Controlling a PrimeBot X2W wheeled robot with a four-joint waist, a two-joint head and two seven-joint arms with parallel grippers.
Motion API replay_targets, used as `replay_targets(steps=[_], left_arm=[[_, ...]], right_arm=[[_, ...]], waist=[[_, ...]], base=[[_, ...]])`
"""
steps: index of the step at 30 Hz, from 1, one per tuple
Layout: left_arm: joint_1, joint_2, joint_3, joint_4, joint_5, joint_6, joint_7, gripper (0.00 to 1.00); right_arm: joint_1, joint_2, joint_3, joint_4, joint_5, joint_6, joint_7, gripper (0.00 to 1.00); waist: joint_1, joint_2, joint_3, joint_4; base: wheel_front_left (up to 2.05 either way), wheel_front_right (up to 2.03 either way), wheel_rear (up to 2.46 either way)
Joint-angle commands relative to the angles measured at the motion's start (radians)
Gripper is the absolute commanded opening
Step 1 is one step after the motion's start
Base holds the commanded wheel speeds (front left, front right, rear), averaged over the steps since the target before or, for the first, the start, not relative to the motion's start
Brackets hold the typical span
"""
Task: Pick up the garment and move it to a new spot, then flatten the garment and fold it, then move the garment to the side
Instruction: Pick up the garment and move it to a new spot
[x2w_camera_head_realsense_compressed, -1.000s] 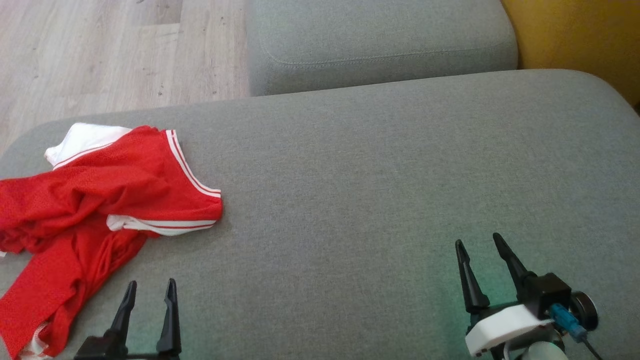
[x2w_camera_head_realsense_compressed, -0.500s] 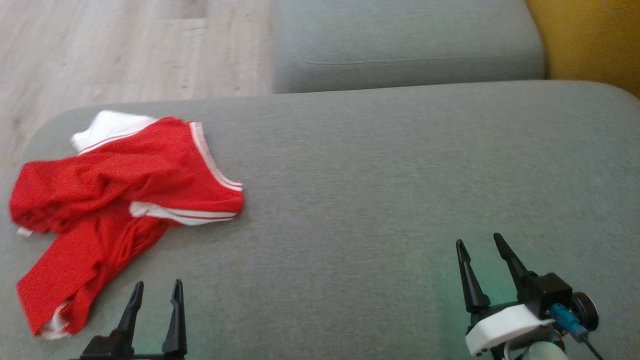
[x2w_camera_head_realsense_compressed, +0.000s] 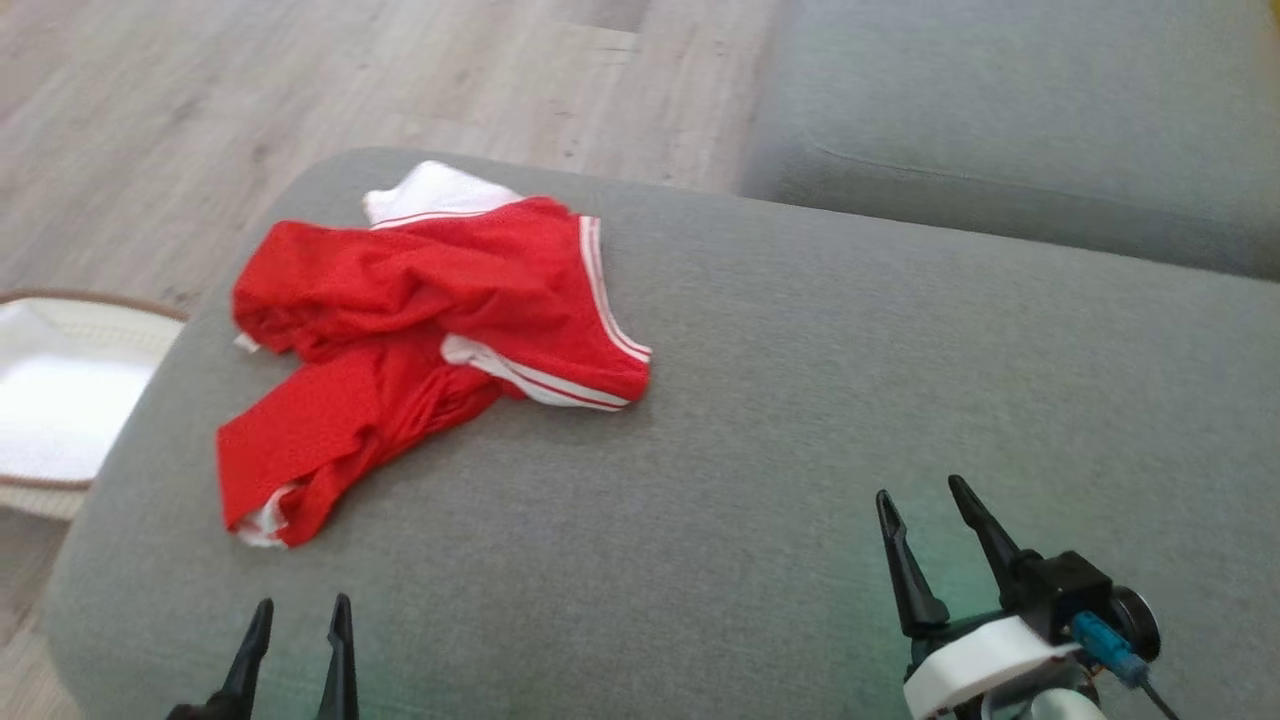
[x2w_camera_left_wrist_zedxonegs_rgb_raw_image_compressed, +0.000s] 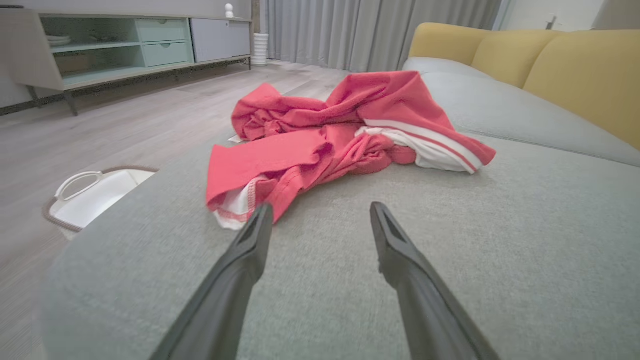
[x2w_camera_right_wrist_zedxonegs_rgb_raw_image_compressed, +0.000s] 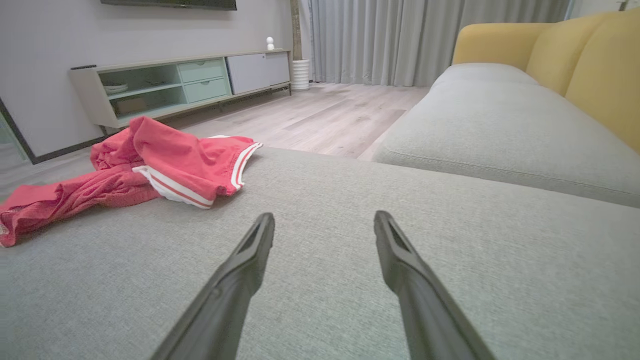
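1. Two claws hung low over the grey sofa cushion (x2w_camera_head_realsense_compressed: 820, 400), both with jaws spread wide and nothing between them.
2. The left claw (x2w_camera_head_realsense_compressed: 302, 603) (x2w_camera_left_wrist_zedxonegs_rgb_raw_image_compressed: 321, 207) pointed almost straight at the red garment (x2w_camera_head_realsense_compressed: 430, 310) (x2w_camera_left_wrist_zedxonegs_rgb_raw_image_compressed: 325, 135). The garment's near end, a red flap with white trim, lay just ahead of it and was not touched.
3. The right claw (x2w_camera_head_realsense_compressed: 920, 490) (x2w_camera_right_wrist_zedxonegs_rgb_raw_image_compressed: 325, 215) stood over bare cushion, well apart from the garment (x2w_camera_right_wrist_zedxonegs_rgb_raw_image_compressed: 165, 160), which lay ahead and far to its left.
4. The garment sat crumpled at the cushion's left end. Its long axis ran on a slant from the near left flap away to the striped band at the far right.
5. The left arm was plainly the nearer, so the pickup probably called for a short forward reach from that side.
6. On the floor beside that end of the cushion stood a white basket (x2w_camera_head_realsense_compressed: 100, 298).
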Motion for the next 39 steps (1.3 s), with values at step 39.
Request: replay_targets(steps=[39], left_arm=[[-0.86,0.449,-0.332,0.303,-0.545,0.004,0.682,1.0]], right_arm=[[-0.315,-0.009,0.167,-0.103,0.0,0.008,-0.011,1.0]], waist=[[0.0,0.0,0.428,-0.329]], base=[[0.0,0.0,0.0]])
